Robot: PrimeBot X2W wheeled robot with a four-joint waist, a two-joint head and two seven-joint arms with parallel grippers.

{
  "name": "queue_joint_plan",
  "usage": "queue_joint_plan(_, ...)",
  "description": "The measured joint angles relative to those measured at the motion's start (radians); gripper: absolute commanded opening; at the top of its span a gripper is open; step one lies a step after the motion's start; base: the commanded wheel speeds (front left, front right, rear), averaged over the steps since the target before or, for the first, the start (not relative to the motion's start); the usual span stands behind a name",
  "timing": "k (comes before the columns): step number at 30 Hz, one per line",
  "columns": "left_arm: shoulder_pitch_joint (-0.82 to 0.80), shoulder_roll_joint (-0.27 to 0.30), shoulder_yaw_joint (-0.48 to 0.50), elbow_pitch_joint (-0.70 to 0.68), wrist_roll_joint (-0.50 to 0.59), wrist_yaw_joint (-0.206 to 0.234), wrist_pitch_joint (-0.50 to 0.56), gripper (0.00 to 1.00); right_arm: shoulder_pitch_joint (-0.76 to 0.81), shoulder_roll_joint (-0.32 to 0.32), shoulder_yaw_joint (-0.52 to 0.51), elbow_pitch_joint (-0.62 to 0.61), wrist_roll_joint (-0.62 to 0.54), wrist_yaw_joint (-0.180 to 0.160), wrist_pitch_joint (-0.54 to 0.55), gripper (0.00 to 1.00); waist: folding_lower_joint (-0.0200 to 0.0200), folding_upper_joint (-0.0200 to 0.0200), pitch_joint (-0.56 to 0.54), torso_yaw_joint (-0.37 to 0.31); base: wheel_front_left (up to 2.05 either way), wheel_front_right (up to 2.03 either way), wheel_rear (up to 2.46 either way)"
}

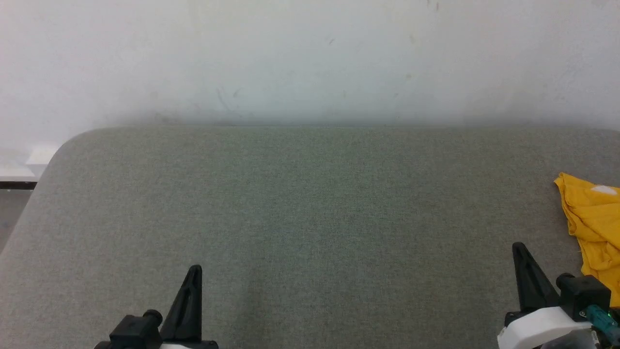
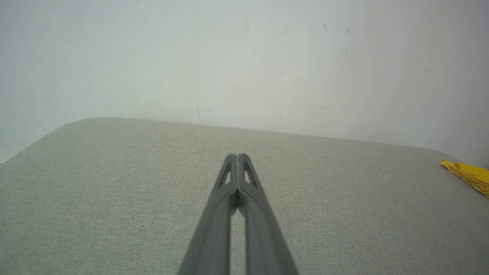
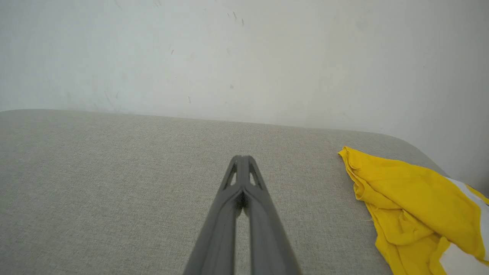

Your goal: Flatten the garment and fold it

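Crumpled garment (image 1: 595, 220) on grey table (image 1: 310, 218)

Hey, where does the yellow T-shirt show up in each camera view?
Head view: garment bunched at the right edge, mid-height, on the grey table.
Left wrist view: garment, a thin sliver at the far right edge.
Right wrist view: garment crumpled at lower right.
Shared landmark: the table's far edge meeting the white wall.

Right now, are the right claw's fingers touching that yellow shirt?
Apart. The right wrist view shows bare grey surface between the shut right gripper and the crumpled garment beside it.
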Motion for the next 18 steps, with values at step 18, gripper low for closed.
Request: queue_joint_plan(18, -0.007, -0.027, 0.031, 0.002, 0.047, -0.016, 0.035, 0.0, -0.001, 0.0, 0.017, -0.014, 0.0, 0.0, 0.026, 0.0, 0.0, 0.0, 0.002, -0.001, 0.0, 0.0, 0.0)
